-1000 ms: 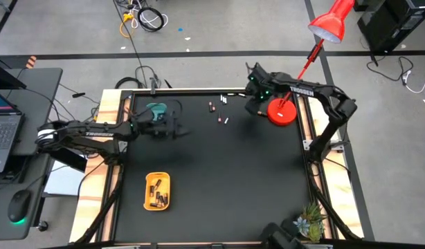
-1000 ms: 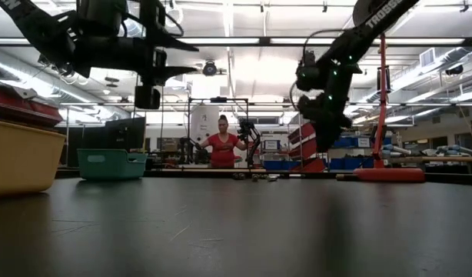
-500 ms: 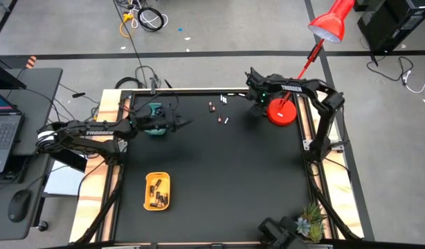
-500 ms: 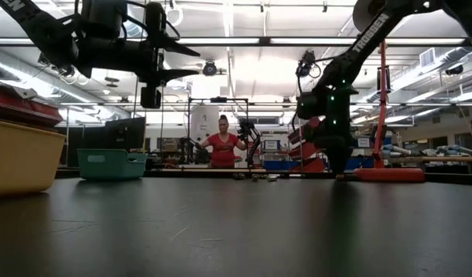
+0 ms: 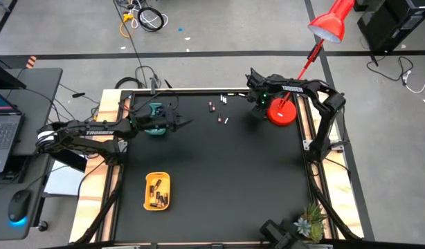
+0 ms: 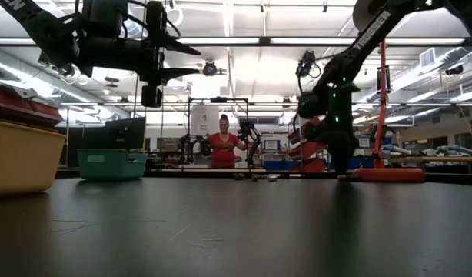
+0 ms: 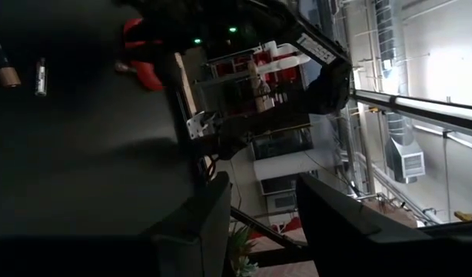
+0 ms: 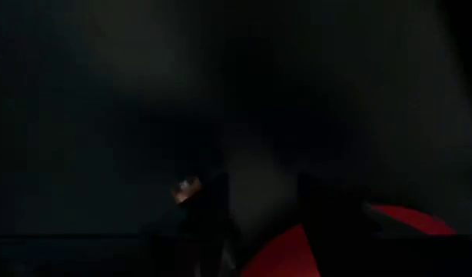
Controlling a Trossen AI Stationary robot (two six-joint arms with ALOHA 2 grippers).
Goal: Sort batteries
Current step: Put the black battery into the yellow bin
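**Mid-sort: right arm down at the mat, left arm parked over teal tray**

We read this as the pick phase for the loose batteries [image 5: 218,111] scattered at the far edge of the mat [image 5: 219,173]; some are already in the yellow tray [image 5: 157,191].

- Right gripper [image 5: 257,105] is low at the mat, touching or nearly so in the low view [image 6: 332,165], just beside the red lamp base [image 5: 282,112]. One loose battery lies right at its fingers; the others lie off to its side, toward the left arm.
- Its wrist view is mostly dark: two fingers [image 8: 209,211] stand apart with a gap between them, and a small orange-tipped thing [image 8: 186,187] sits just outside one finger. We take it for that battery, but can't tell whether anything is gripped.
- Left gripper [image 5: 176,122] hangs well above the table, over or just past the teal tray [image 5: 155,117]. Fingers [image 7: 197,223] spread, nothing between them. Two batteries [image 7: 21,73] show ahead of it on the mat.

Next move, as we judge it: the right arm needs to stay low by the lamp base, line the fingers across the battery there, then close. These are thin cylinders and will likely roll if nudged off-centre; the lamp base crowds that side.
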